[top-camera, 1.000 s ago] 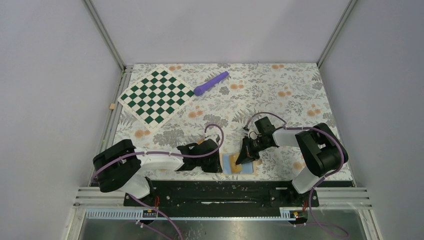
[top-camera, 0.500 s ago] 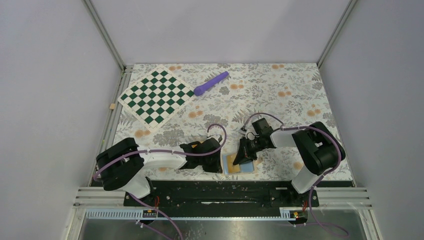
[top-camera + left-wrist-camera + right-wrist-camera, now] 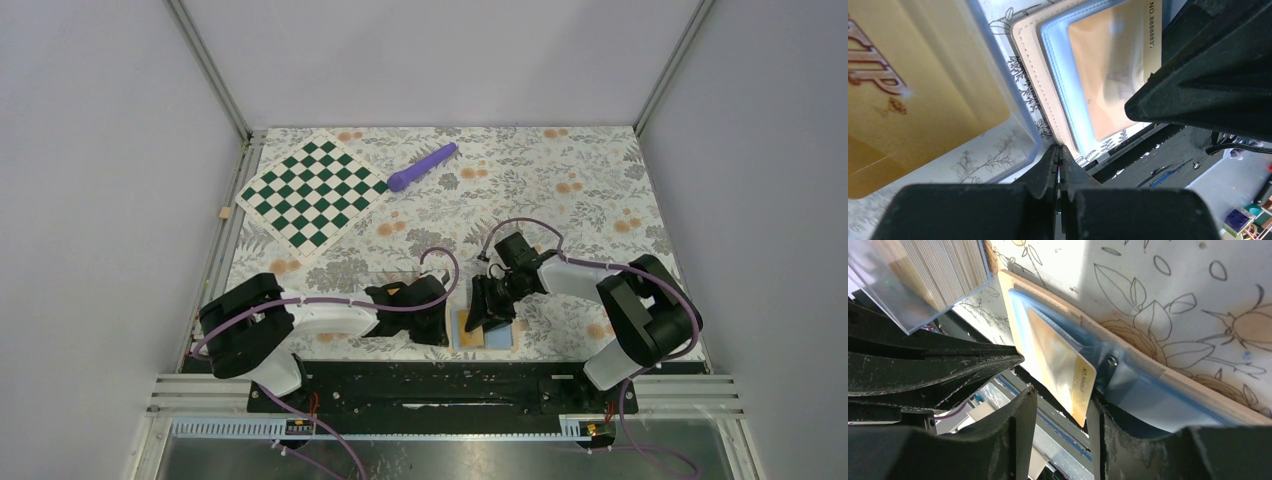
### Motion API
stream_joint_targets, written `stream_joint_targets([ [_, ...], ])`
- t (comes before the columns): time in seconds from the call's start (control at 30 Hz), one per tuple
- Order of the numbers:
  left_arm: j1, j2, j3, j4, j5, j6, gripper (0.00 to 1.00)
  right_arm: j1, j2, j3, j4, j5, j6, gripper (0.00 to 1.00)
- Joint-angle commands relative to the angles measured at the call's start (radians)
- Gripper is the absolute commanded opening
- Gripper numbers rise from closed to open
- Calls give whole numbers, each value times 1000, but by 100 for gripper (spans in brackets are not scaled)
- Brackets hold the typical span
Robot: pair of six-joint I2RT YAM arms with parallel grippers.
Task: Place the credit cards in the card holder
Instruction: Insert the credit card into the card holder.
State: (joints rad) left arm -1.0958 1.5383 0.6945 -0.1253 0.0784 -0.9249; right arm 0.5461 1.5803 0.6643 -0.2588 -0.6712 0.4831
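Note:
The card holder [image 3: 500, 337] lies open near the table's front edge, blue pockets up. One orange-yellow credit card [image 3: 466, 327] sits on its left half. In the right wrist view this card [image 3: 1058, 360] is partly inside a blue pocket of the holder [image 3: 1168, 375], and its free end sticks out between my fingers. My right gripper [image 3: 1063, 415] is open around that end and shows over the holder in the top view [image 3: 484, 318]. My left gripper [image 3: 1059, 150] is shut, its tips at the holder's tan edge [image 3: 1034, 65]. The card also shows in the left wrist view [image 3: 1108, 75].
A clear plastic case [image 3: 923, 100] holding more gold cards lies just left of the holder, also in the right wrist view [image 3: 923, 280]. A green-and-white checkerboard [image 3: 312, 190] and a purple pen-like stick [image 3: 422, 166] lie at the back left. The black base rail [image 3: 440, 380] runs close in front of the holder.
My right gripper has shifted slightly left over the holder. My left gripper has edged right toward the holder's left edge. The holder and card have shifted a little.

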Motion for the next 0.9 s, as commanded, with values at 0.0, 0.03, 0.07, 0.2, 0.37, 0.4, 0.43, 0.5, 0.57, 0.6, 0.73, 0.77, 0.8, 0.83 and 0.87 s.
stream_joint_targets([
  [0.0,-7,24,17,4,-15,17,0,10,-30,30,-113,101,-33,49],
  [0.03,-7,26,19,4,-13,18,0,10,-31,34,-121,105,-32,51],
  [0.07,-7,27,20,5,-12,19,0,10,-31,35,-121,107,-33,51],
  [0.2,-10,32,30,0,-11,25,0,14,-24,36,-112,98,-31,52],
  [0.37,-13,46,56,-15,-10,39,0,42,-7,36,-61,39,-7,53],
  [0.4,-15,47,61,-19,-10,41,0,50,-6,36,-54,31,-6,53],
  [0.43,-16,49,66,-21,-10,44,0,58,-6,35,-50,24,-7,54],
  [0.5,-18,55,77,-25,-8,49,0,67,-5,32,-43,15,-11,57],
  [0.57,-21,59,89,-29,-7,54,0,69,-6,18,-7,-23,-4,62],
  [0.6,-24,63,95,-30,-4,57,0,69,-7,12,6,-38,1,63],
  [0.73,-32,57,117,-53,-10,68,2,69,-23,11,-9,-20,0,66],
  [0.77,-36,49,120,-63,-15,71,5,69,-31,21,-41,1,-12,67],
  [0.8,-40,39,122,-75,-23,74,8,69,-41,33,-80,32,-25,68],
  [0.83,-44,26,124,-88,-34,78,14,69,-52,45,-116,64,-38,69],
  [0.87,-47,10,129,-105,-47,79,19,69,-62,58,-155,91,-50,70],
])
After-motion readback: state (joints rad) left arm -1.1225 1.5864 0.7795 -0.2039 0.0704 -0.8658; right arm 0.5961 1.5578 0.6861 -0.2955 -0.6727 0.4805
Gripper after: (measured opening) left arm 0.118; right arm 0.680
